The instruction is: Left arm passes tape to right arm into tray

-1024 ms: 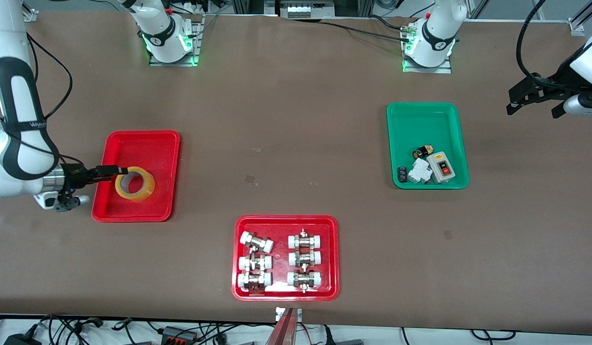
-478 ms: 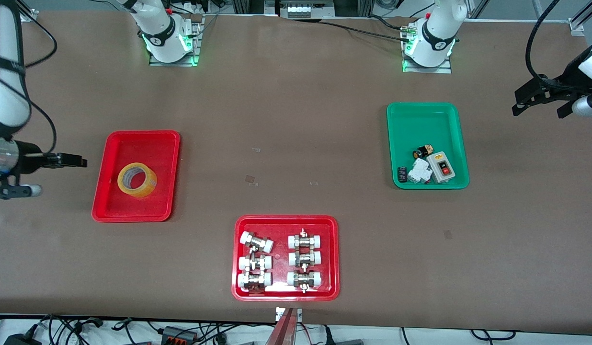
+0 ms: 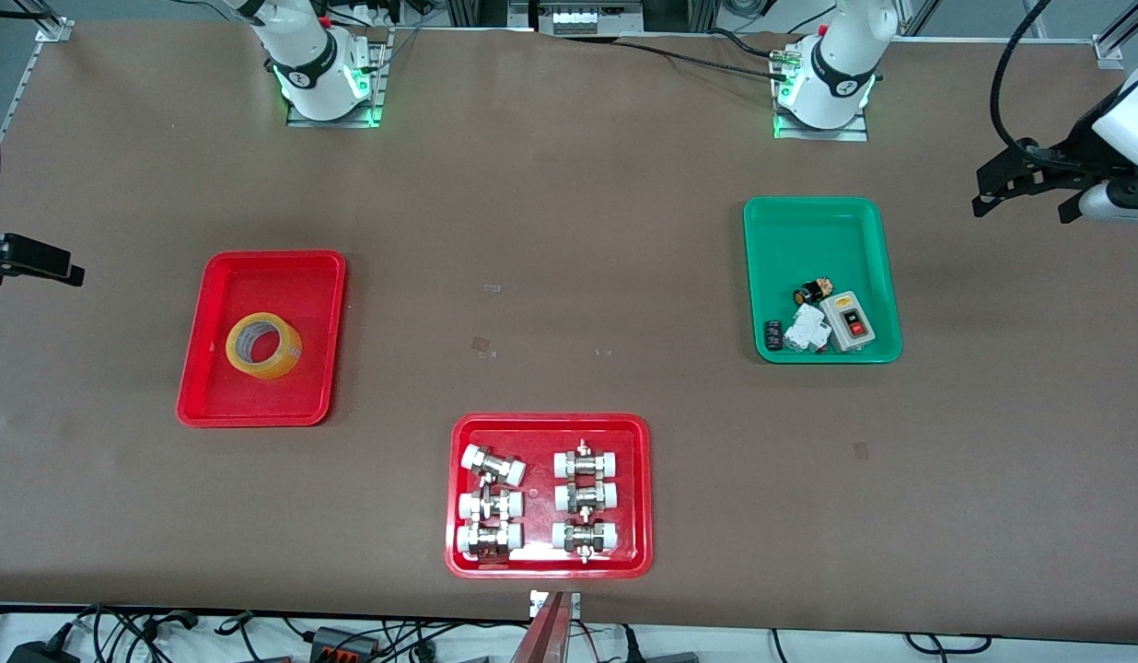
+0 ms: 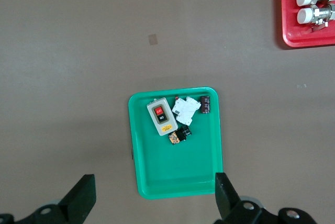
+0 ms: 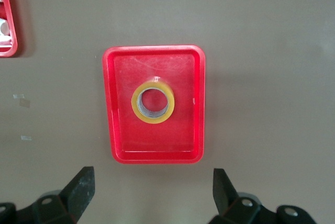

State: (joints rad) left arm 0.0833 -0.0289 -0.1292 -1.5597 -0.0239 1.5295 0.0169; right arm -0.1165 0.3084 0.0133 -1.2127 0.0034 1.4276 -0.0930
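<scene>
The yellow tape (image 3: 263, 345) lies flat in the plain red tray (image 3: 261, 267), hole up, with nothing holding it. My right gripper (image 3: 33, 261) is up over the bare table, off the tray's side at the right arm's end. In the right wrist view the right gripper (image 5: 152, 179) is open and empty, with the tape (image 5: 153, 102) and the tray (image 5: 112, 145) well below it. My left gripper (image 3: 1025, 195) waits, open and empty, high over the left arm's end of the table. The left wrist view shows the left gripper (image 4: 154, 185) open.
A green tray (image 3: 813, 239) holds a grey switch box (image 3: 851, 321) and small electrical parts; it also shows in the left wrist view (image 4: 172, 174). A red tray (image 3: 549, 422) with white-capped metal fittings sits near the front edge.
My right gripper has let go of the tape in the plain red tray, lifted, and drawn back toward the right arm's end. The tape stays put. The left arm barely moved.
</scene>
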